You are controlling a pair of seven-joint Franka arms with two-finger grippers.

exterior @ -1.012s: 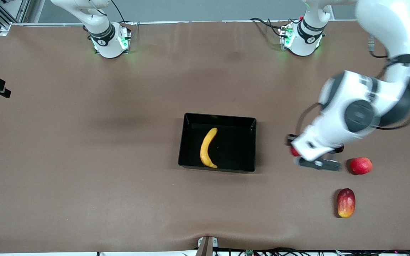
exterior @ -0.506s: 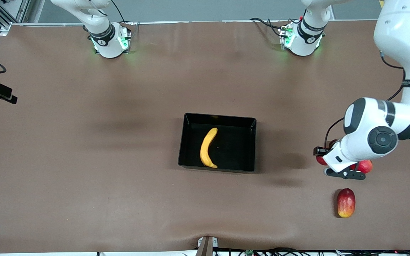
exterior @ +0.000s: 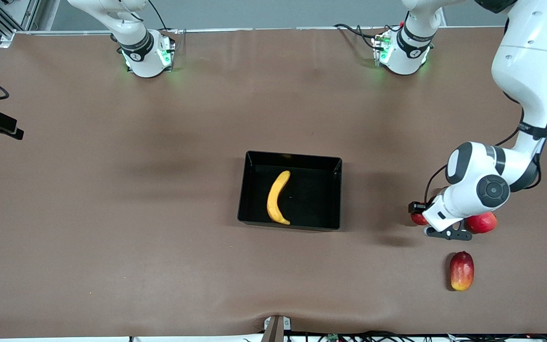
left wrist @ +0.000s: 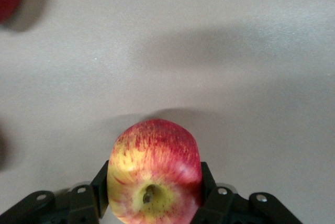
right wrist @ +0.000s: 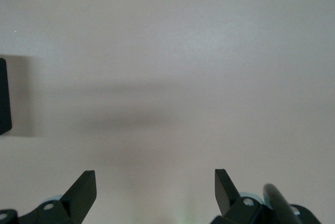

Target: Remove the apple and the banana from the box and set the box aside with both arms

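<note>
A glossy black rectangular plastic tray (exterior: 335,199) with low upright walls sits at the centre of the front view on the brown table (exterior: 112,213), and a long curved yellow banana (exterior: 277,197) lies inside it, nearer the wall toward the right arm's end. At the right of the frame, the left gripper (left wrist: 155,195) is in the air over the table between the tray and the larger plain red round fruit (exterior: 483,222), its black fingers (left wrist: 94,195) clamped on a small round red apple (left wrist: 154,179) with yellowish streaks at its top; in the front view only a red edge of that apple (exterior: 417,219) shows beside the white wrist. The plain red fruit lies partly covered by the left arm (exterior: 485,185) in that view. An oblong red-and-yellow mango (exterior: 461,270) lies lower in the frame, nearer the front camera, apart from both. The right gripper (right wrist: 155,188) waits with its fingers (right wrist: 82,190) spread wide apart and holding nothing, over bare table, a corner of the tray (right wrist: 4,96) showing at the left edge of the right wrist view.
</note>
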